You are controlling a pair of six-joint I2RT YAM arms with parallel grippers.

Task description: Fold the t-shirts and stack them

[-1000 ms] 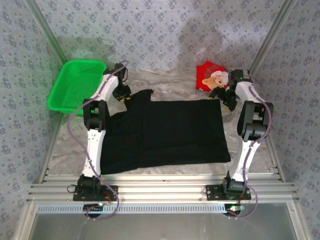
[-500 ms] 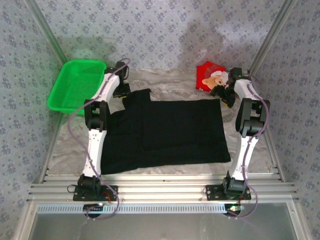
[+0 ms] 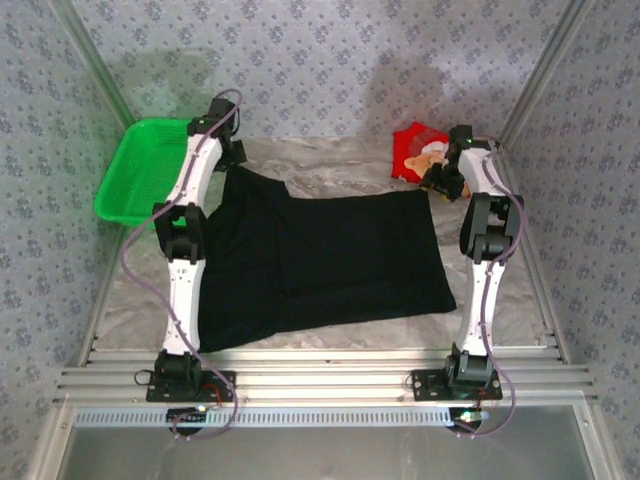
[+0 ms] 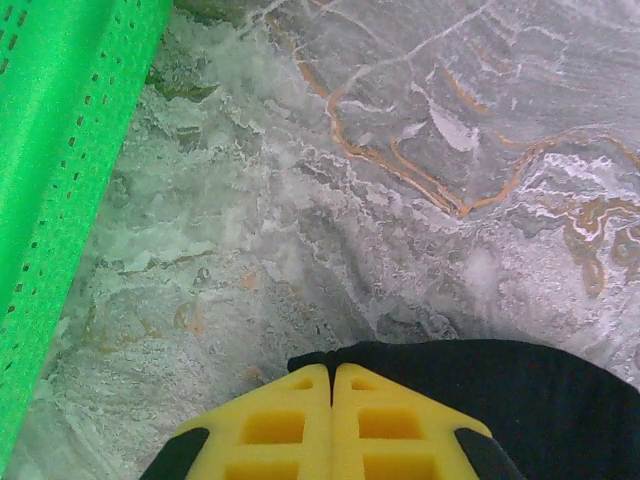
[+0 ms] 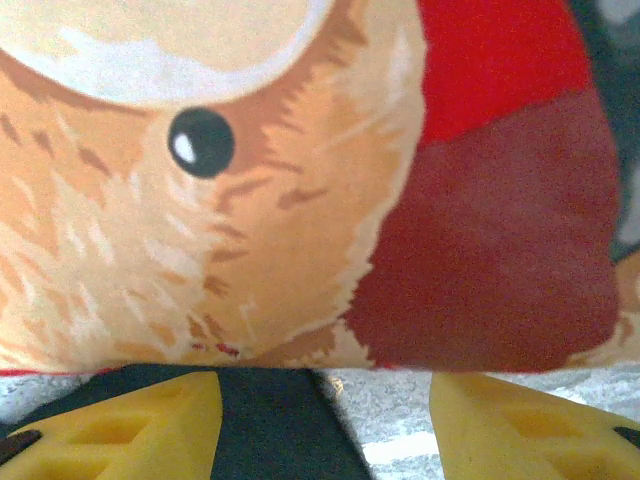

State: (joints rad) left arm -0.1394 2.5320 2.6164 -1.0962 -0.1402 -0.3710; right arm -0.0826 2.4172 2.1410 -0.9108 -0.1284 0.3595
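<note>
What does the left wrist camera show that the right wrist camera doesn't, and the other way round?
Left wrist camera: the green basket wall along the left edge, and the left pincer shut on an edge of the black t-shirt. Right wrist camera: the red t-shirt with its teddy bear print up close, and the right pincer standing open. Shared: black cloth at the yellow fingers, and the marbled table beneath.

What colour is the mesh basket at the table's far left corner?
Bright green. The basket shows best in the top external view.
</note>
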